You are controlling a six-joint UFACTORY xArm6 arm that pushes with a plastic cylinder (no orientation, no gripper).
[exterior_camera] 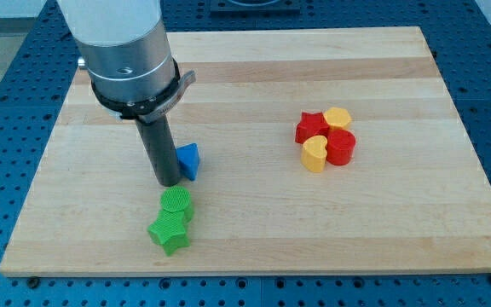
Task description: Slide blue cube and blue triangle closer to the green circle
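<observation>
The blue triangle (189,159) is seen just above the green circle (176,202), slightly toward the view's right of it, with only a narrow strip of bare surface (254,77) between the two. No blue cube can be made out; it may be hidden behind the rod, but this cannot be told.

My tip (169,182) is placed directly above the green circle, close to its upper edge, and touching or almost touching the triangle's left side. From my tip the triangle therefore lies toward the view's right and a little up, while the circle lies straight toward the view's bottom. A push from this side would, it is judged, send the triangle sideways past the circle, not toward it, so my tip would probably have to be brought round above the triangle first.

No claw is fitted to the arm; only the bare rod is present, and nothing is held.

The green star (170,230) is touching the circle's lower edge. Well to the right of the circle, a tight cluster is formed by a red star (311,126), a yellow block (337,117), a yellow heart (314,154) and a red block (341,147), clear of any short push.
</observation>
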